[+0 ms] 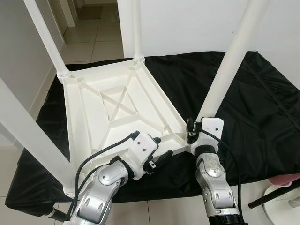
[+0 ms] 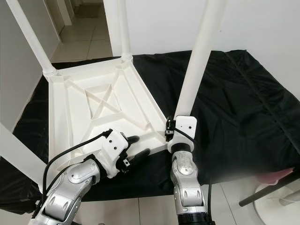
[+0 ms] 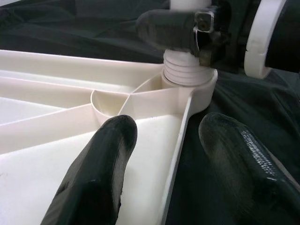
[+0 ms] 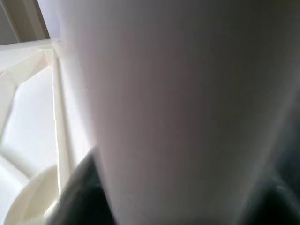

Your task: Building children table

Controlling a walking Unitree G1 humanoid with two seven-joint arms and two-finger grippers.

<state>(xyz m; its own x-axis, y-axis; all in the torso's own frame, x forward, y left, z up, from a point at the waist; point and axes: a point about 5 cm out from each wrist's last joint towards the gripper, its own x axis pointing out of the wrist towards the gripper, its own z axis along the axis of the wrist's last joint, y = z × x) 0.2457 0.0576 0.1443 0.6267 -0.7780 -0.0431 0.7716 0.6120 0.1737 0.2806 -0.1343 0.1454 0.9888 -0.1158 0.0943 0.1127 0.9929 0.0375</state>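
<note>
On the black cloth lies the white tabletop, upside down, ribbed underside up, with white legs standing up from its corners. Near right corner: a leg rises from its threaded socket, tilted slightly to the right in the head views.

Right gripper: at the base of that leg, just above the socket. The right wrist view has the leg's white shaft close up between two dark fingers, one on each side, so the gripper is closed around the leg.

Left gripper: at the tabletop's near edge, just left of the same corner. Its fingers are spread apart and straddle the rim; one lies over the inner panel, the other over the cloth outside. Nothing is clamped between them.

Edges: the near rim of the tabletop runs close to the cloth's front edge, beyond which is tiled floor. To the right of the corner the cloth is bare up to the wall. A far leg and a left leg stand at the other corners; another leg crosses the near left, close beside the left arm.
</note>
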